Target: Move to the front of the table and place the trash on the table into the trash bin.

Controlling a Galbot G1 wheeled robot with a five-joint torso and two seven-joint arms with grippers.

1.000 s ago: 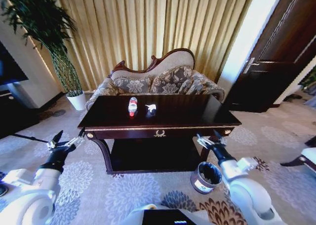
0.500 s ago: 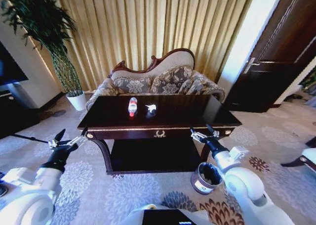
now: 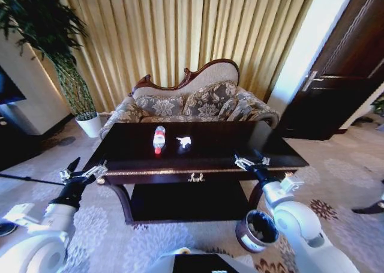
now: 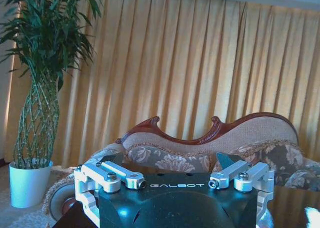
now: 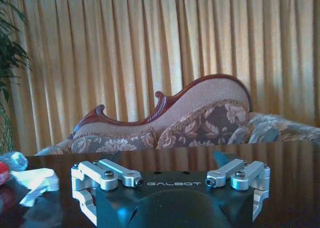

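Observation:
The dark glossy table [image 3: 210,159] stands straight ahead in the head view. On it lie a clear bottle [image 3: 159,139] with a red label and a white crumpled scrap [image 3: 184,143] just to its right. The right wrist view shows the bottle [image 5: 7,166] and scrap [image 5: 34,182] across the tabletop [image 5: 292,188]. My right gripper [image 3: 252,161] [image 5: 167,158] hovers open over the table's front right edge, empty. Off the front left corner, my left gripper [image 3: 84,171] [image 4: 169,160] is open and empty. The round dark trash bin [image 3: 258,230] stands on the carpet under my right arm.
A carved floral sofa [image 3: 192,102] sits right behind the table, with gold curtains [image 3: 180,33] beyond. A plant in a white pot [image 3: 91,124] stands at the back left. A dark door [image 3: 348,75] is at the right. Patterned carpet lies around the table.
The whole head view has shifted, so the camera has moved nearer to the table. My right gripper has moved only slightly, still open near the table's front right edge. The left arm has barely moved.

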